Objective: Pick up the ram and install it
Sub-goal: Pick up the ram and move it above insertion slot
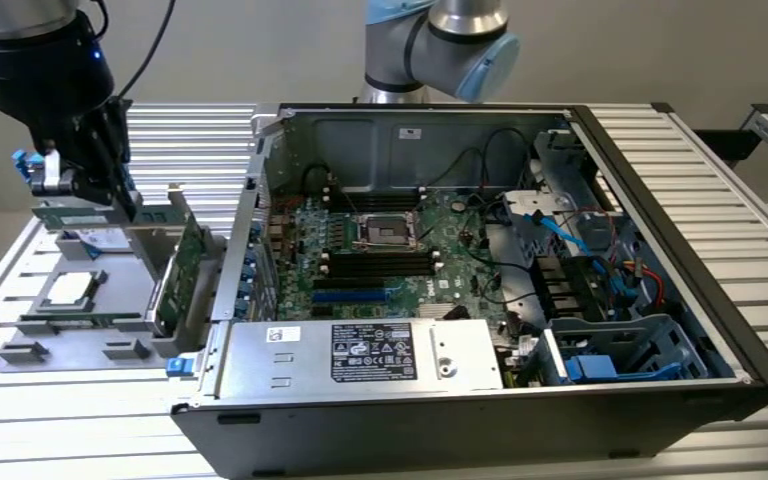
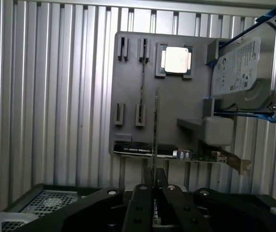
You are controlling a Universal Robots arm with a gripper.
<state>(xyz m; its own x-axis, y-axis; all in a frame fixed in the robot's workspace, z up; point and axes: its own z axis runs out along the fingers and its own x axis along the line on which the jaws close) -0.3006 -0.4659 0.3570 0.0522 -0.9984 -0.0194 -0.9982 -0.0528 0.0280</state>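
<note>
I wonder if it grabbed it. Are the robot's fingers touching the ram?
Touching. The wrist view shows the fingers pinching the ram, seen edge-on, with no gap.

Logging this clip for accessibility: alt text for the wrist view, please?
The black fingers grip a long, thin ram stick, seen edge-on, over a grey parts tray holding a square silver processor, a silver hard drive with blue rails and a green expansion card.

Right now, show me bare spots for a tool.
Bare table slats on the camera side of the gray tray, and along the computer case on the exterior view's right. Crowded: the tray, under the gripper holding the ram.
</note>
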